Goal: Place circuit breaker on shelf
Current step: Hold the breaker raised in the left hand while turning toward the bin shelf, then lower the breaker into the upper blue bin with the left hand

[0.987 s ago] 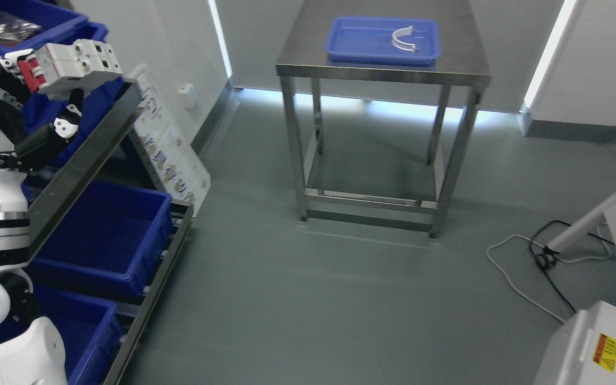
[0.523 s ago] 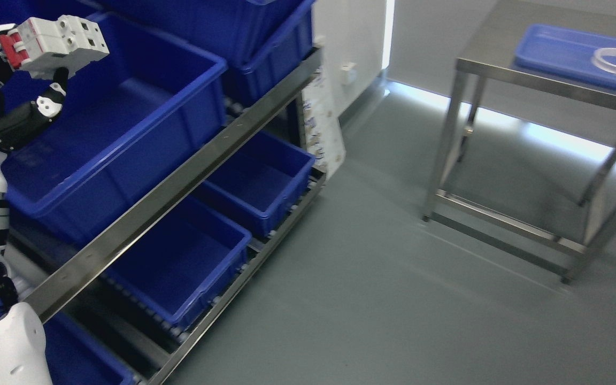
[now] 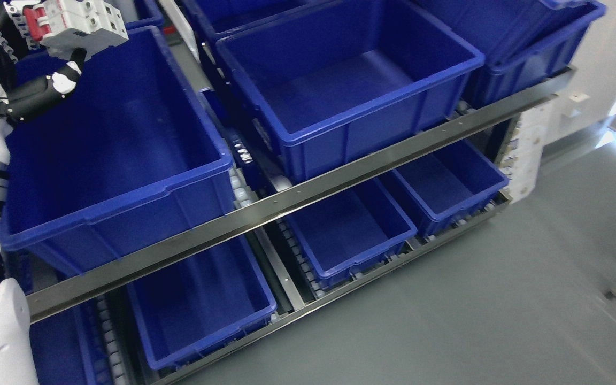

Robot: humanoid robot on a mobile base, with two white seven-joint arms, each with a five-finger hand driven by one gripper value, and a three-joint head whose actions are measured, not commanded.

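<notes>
Black-and-white fingers (image 3: pixel 54 85) curl up under a white and grey circuit breaker with red switch levers (image 3: pixel 72 24), clamping it from below and behind. The left hand (image 3: pixel 24 59) holds it raised at the top left corner of the head view, tilted, red levers facing left. The white forearm rises straight up along the left edge, wrist bent toward the shelf. The breaker hangs just above the far left corner of a large, deep blue plastic bin (image 3: pixel 110 155), not touching it. That bin sits on the upper tier of a sloped steel shelf rack (image 3: pixel 308 195), beside a second large blue bin (image 3: pixel 345 80); smaller blue bins (image 3: pixel 351 230) line the tier below.
</notes>
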